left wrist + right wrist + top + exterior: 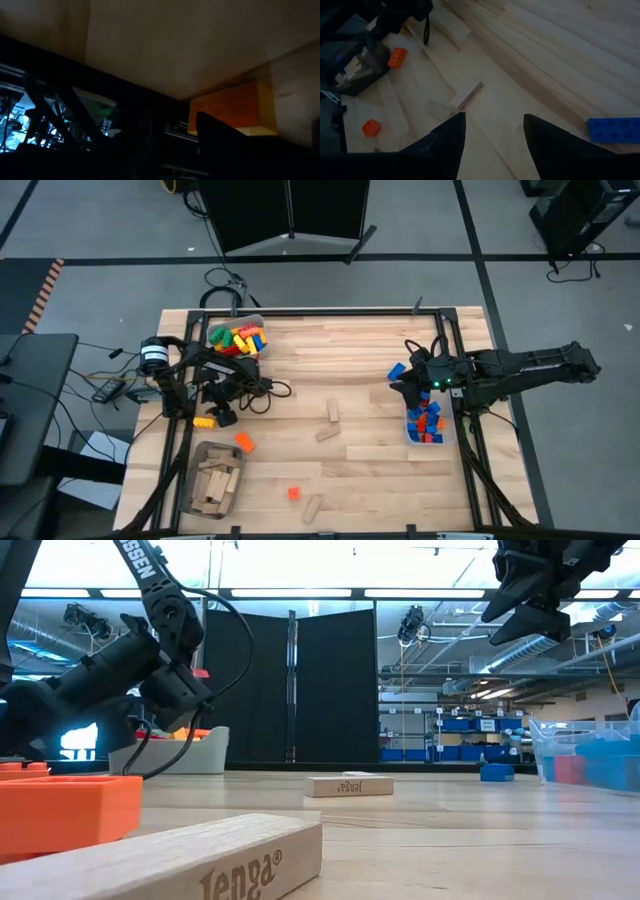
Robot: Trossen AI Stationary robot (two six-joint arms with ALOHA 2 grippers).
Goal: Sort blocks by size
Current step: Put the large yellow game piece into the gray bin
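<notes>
A lab or workshop: ceiling strip lights (300, 593), black partition panels (290, 690), shelving with blue bins (450, 725).

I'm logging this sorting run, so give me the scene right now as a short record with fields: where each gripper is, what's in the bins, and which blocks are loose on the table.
left gripper: low at the table's left side, beside a yellow block
right gripper: above the table's right side, fingers apart, nothing between them
blue block: loose on the table near the right gripper
right bin: red and blue blocks
rear left bin: mixed coloured blocks
front left bin: wooden pieces
loose on table: orange blocks, wooden pieces
</notes>
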